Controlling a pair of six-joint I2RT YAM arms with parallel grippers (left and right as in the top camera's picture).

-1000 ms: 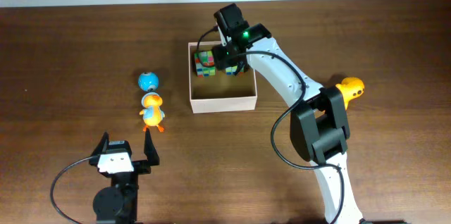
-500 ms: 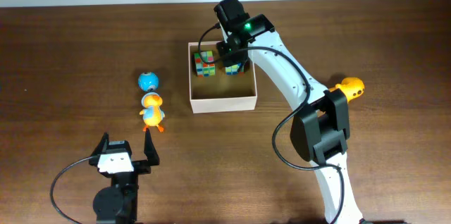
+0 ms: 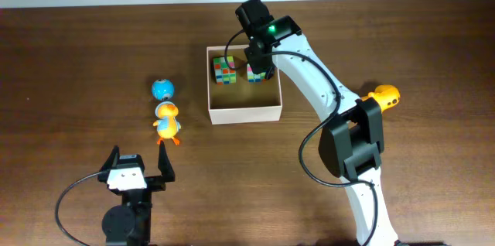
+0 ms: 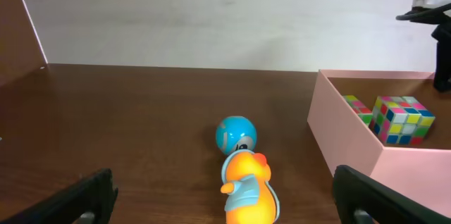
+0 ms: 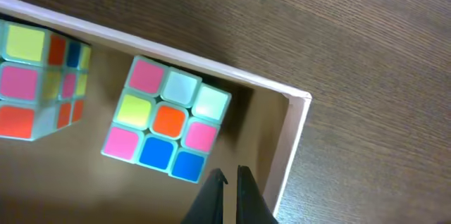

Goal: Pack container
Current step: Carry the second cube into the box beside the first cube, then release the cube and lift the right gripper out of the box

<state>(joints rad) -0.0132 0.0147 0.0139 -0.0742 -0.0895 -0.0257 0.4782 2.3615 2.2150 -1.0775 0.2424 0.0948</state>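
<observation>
The right gripper hovers inside the container, its fingers pressed all but together and pinching nothing. The box sits directly beneath it on the table, with the corner wall just to the side of the fingertips. One cube lies just ahead of the fingertips on the brown floor, and a second cube lies beyond it. The left gripper hovers above the table with fingers spread wide and empty. The box is ahead of it and off to its right, while a toy duck stands just in front and a blue ball sits right behind the duck. A yellow toy animal waits beside the right arm. The box looks light and thin-walled, likely to slide or flex under a nudge. A wall rim near a corner seems the stiffest place to hold it.
</observation>
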